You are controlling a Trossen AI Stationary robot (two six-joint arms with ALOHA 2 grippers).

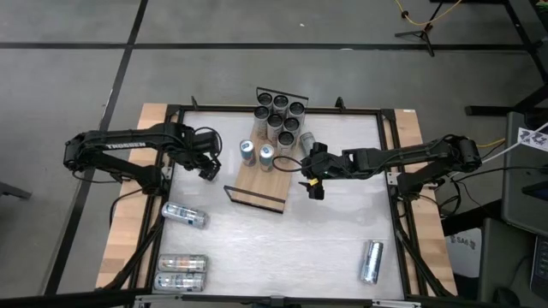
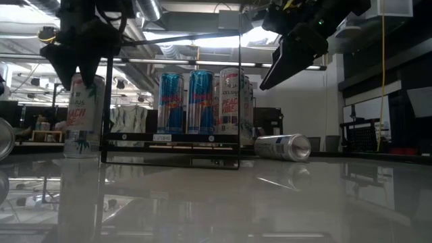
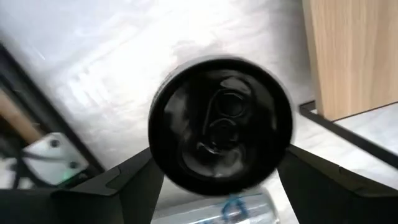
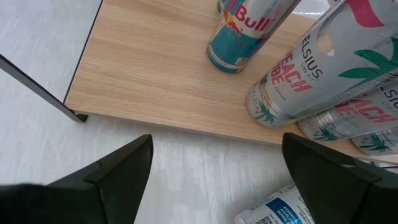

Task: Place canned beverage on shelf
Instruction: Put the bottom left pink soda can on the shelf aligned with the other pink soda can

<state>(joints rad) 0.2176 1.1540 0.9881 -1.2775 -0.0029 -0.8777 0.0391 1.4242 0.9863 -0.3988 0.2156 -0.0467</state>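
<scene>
One can (image 3: 221,132) gripped upright in left end effector (image 1: 208,168), shelf (image 1: 261,180) just beside it, presumably for setting down. Right end effector (image 1: 313,181) open, empty, hovering at shelf's other edge.

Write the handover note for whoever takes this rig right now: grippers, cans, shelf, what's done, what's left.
Left gripper: shut on an upright can, beside the shelf's left long edge, not yet over the board.
Right gripper: open, empty, hovering off the shelf's right edge.
Done: a cluster of cans stands at the shelf's far end, with two blue cans in front of it; the near half is bare.
Left: place the held can, then the lying can by the shelf's right edge and the loose cans on the table near-left and near-right.
</scene>
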